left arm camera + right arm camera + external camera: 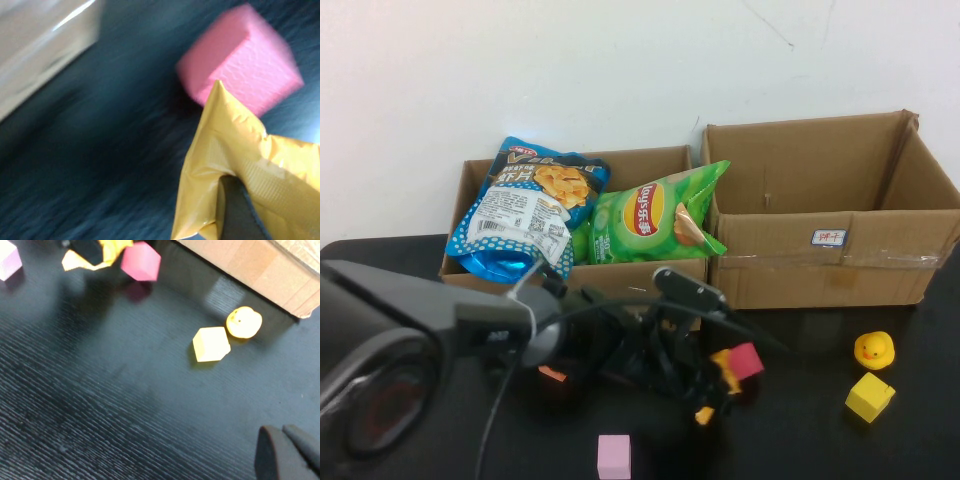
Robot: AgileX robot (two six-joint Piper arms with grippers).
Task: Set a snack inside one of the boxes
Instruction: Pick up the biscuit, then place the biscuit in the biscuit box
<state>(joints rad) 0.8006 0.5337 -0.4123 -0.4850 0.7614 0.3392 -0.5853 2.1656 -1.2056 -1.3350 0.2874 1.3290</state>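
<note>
Snack packet (240,165), yellow and crinkled, sits between the left gripper (720,385) jaws, which are closed onto its edge; a dark finger (237,210) presses into the foil. Largest in the scene, the right-hand box (840,260) stands empty and the left-hand box (620,275) already holds a blue bag (525,205) and a green chip bag (650,215), both well beyond the jaws. So the grasp looks made, while the carry and drop remain. A pink cube (245,60) lies just past the packet. Only the right wrist view shows the right gripper (290,452), closed on nothing, with a yellow cube (211,343) and duck (243,321) ahead of it
</note>
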